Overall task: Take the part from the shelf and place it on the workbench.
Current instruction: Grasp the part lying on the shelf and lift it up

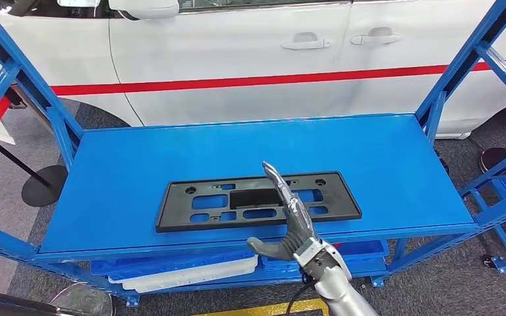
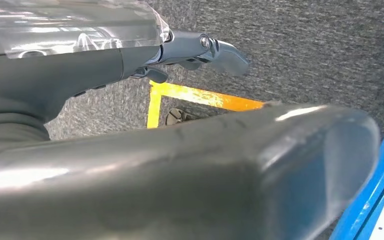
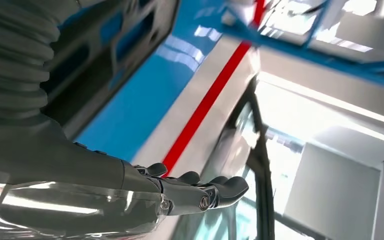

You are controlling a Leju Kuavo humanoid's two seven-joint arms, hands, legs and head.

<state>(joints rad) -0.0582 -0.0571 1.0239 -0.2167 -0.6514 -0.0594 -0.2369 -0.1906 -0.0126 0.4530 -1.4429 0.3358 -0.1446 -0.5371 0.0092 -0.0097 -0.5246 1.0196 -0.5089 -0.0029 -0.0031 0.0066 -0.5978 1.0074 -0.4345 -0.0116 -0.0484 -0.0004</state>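
Behind the blue shelf (image 1: 395, 151) a white car (image 1: 237, 59) with a red stripe fills the background, and grey carpet runs underneath. We reach over the shelf's front edge with our right hand (image 1: 291, 220), fingers stretched out straight and apart and the thumb spread to the side, holding nothing. The part (image 1: 194, 204), a flat black rectangular frame with cut-out slots, lies directly under and ahead of that hand's fingers, flat on the shelf top; from the head view the fingers overlap its middle-right section, but we cannot tell whether they touch it or hover just above. In the right wrist view the same fingers extend straight past the thumb, with the blue shelf surface and the car's red stripe beyond them. Below the hand, on the lower level, sit a white tray (image 1: 191, 273) and a blue bin (image 1: 362, 250). Our left hand (image 2: 200, 50) hangs over the carpet beside a yellow floor line (image 2: 200, 97); its fingers look extended, but whether it is apart or together we cannot tell.
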